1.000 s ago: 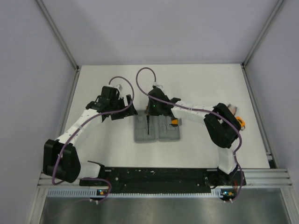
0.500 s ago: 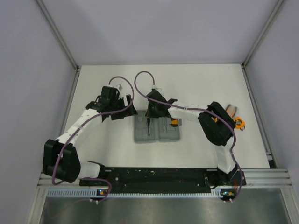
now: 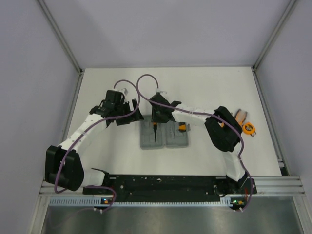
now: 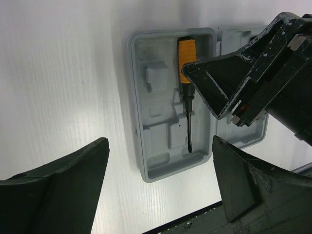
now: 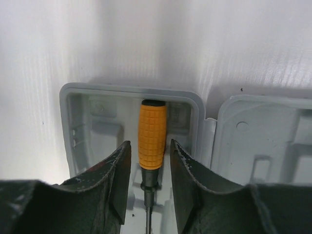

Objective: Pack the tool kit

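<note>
The grey case (image 3: 144,141) lies open mid-table, both halves flat. An orange-and-black screwdriver (image 5: 152,134) lies in a slot of its left half, handle toward the far end; it also shows in the left wrist view (image 4: 186,53). My right gripper (image 5: 149,144) is open, its fingers on either side of the handle with small gaps, and hovers over the case's far end (image 3: 156,119). My left gripper (image 4: 160,146) is open wide and empty, just left of the case (image 3: 131,116). A small orange piece (image 3: 182,127) sits on the right half.
The round tape measure (image 3: 250,128) and the pliers (image 3: 240,116) lie on the table at the right, beyond my right arm's elbow. Grey walls enclose the table on three sides. The black base rail (image 3: 161,184) runs along the near edge.
My right arm's elbow has swung left, uncovering the pliers and tape measure, and its gripper has lowered slightly over the case. The left arm has not moved.
</note>
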